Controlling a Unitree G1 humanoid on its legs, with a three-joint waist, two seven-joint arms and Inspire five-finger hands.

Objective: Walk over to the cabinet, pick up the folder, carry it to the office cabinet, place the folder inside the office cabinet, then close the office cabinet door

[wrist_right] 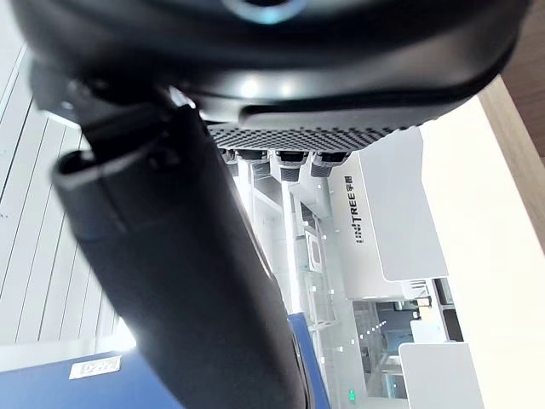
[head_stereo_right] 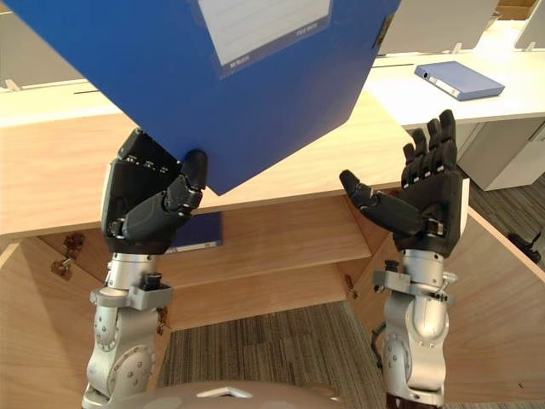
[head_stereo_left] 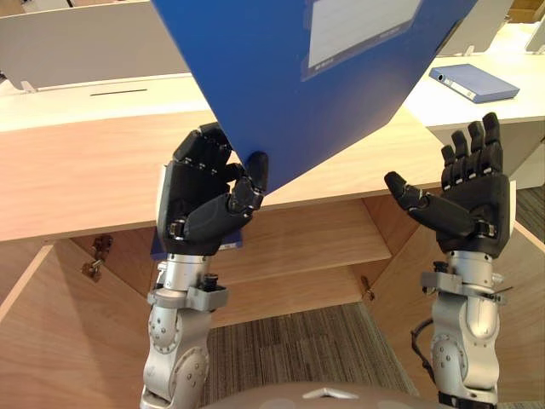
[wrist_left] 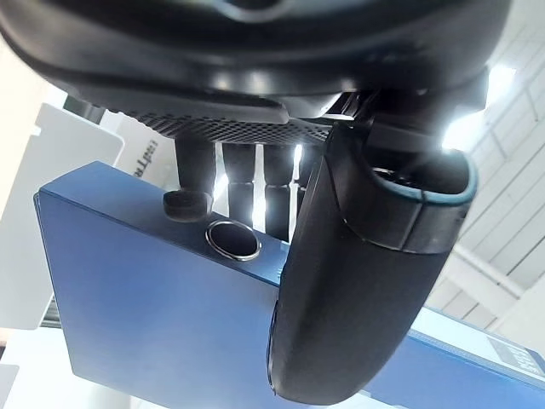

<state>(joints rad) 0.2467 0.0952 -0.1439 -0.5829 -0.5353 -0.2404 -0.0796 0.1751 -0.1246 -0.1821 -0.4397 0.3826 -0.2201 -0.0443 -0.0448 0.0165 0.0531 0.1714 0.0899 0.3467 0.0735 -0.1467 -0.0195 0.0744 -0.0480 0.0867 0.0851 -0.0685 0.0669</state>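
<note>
Your left robot hand (head_stereo_left: 204, 200) has the blue folder (head_stereo_left: 289, 85) by one lower corner only: fingers curled behind it, thumb pressed on the front face. The folder is held high and tilted, above the wooden top of the office cabinet (head_stereo_left: 85, 170), and most of its bulk stands above the grip. Your right robot hand (head_stereo_left: 473, 200) is beside it, apart from it, palm facing inward with straight fingers and nothing in it.

Judge the folder as a stiff, box-like lever file with a smooth, probably slippery cover. It won't bend, but it is likely to pivot or slide in a corner pinch, more so if it is full. The left wrist view shows the metal-ringed finger hole (wrist_left: 232, 239) on its spine, just by the fingertips. The spine is probably the firmest place to grip, with the free hand under the lower edge for support.

Below, the cabinet doors stand open. The shelf (head_stereo_left: 324, 243) already carries another blue file (head_stereo_right: 197, 232) behind the left hand. A further blue folder (head_stereo_left: 473, 83) lies on the white bench (head_stereo_left: 460, 109) to the right.
</note>
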